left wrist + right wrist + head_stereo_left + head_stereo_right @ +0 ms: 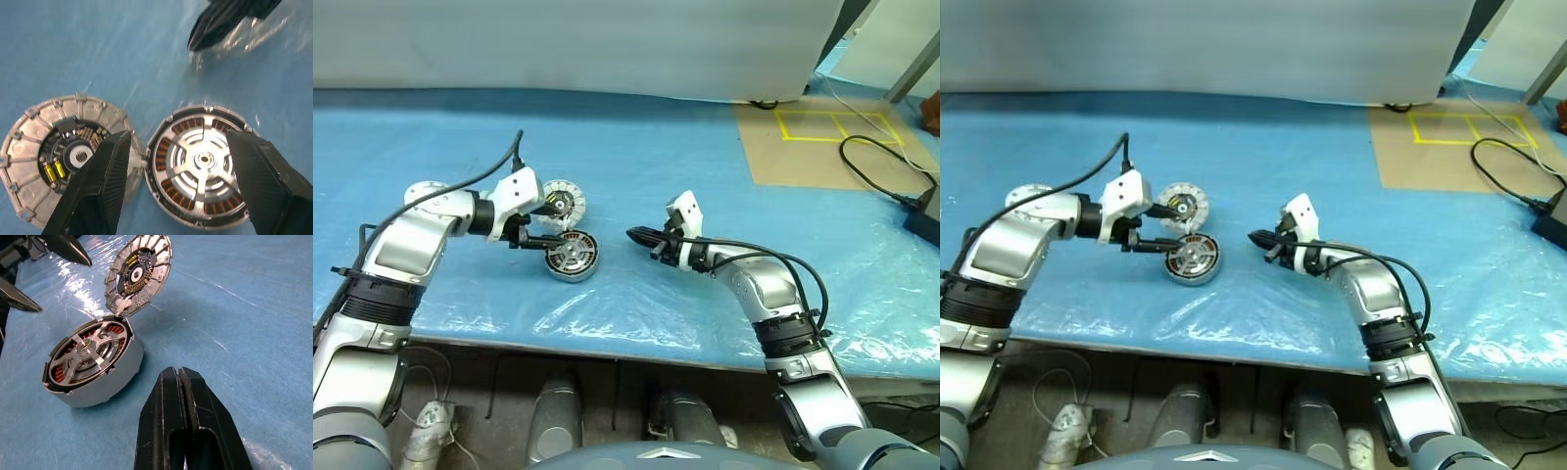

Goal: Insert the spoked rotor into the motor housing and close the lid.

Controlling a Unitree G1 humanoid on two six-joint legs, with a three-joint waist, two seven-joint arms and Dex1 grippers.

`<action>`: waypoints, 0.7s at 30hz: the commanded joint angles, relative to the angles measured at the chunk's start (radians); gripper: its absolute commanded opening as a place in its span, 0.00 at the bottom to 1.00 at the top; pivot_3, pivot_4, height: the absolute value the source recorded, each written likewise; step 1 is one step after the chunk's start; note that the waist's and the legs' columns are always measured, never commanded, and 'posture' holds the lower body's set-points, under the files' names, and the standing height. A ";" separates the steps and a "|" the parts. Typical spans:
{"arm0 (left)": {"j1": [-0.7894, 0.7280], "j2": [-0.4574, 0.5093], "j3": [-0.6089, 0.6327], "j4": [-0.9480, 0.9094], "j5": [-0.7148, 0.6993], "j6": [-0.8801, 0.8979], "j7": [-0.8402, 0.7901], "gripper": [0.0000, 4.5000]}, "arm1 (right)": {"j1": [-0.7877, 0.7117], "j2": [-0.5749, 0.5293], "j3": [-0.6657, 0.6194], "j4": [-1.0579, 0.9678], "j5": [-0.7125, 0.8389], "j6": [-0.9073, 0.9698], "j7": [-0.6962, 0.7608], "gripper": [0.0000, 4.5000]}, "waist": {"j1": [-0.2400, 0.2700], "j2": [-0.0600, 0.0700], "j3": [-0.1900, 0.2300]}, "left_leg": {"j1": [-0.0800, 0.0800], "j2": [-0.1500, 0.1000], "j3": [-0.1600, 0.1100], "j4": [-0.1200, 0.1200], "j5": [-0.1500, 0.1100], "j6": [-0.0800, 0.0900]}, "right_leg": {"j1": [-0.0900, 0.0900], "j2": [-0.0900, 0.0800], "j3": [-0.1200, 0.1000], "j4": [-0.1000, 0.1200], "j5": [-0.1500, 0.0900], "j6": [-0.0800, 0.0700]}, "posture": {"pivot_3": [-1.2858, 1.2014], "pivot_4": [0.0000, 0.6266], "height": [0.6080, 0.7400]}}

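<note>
Two black fingers of the left gripper (176,191) stand spread wide and empty above the work, one over the lid (63,156), the other over the motor housing (203,164). That spread suggests the gripper has nothing to carry at present and is free to take the lid next. The right gripper (180,396) has its fingers pressed flat together, holding nothing, and hovers a little way from the housing above the tabletop (636,147); it seems parked there, out of the left arm's way yet near enough to steady the part if needed.

Between the two arms the housing lies flat on the blue plastic sheet, its open face up. The spoked rotor (85,350) sits inside it, silver arms over the ring of copper windings, so the first half of the task looks done. The lid stands open, joined to the housing rim by a small hinge, so closing it is probably what remains.

From the left wrist view, looking straight down, the lid and housing read as two discs side by side, with the lid's inner electronics plain. From the right wrist view, low and sidelong, the lid is seen tilted up on its hinge and the housing's pale side wall shows. The head views place both arms near the housing and a cable (876,181) far off.
</note>
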 commanded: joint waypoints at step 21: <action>0.535 -0.112 0.308 -0.297 -0.153 -0.071 0.308 0.72 | -0.246 0.043 0.094 0.045 0.047 -0.018 0.213 0.00 | -0.002 0.001 0.000 | 0.000 0.001 0.000 0.001 0.000 0.000 | 0.000 0.000 0.000 0.000 0.000 0.000 | 0.52 0.24 1.00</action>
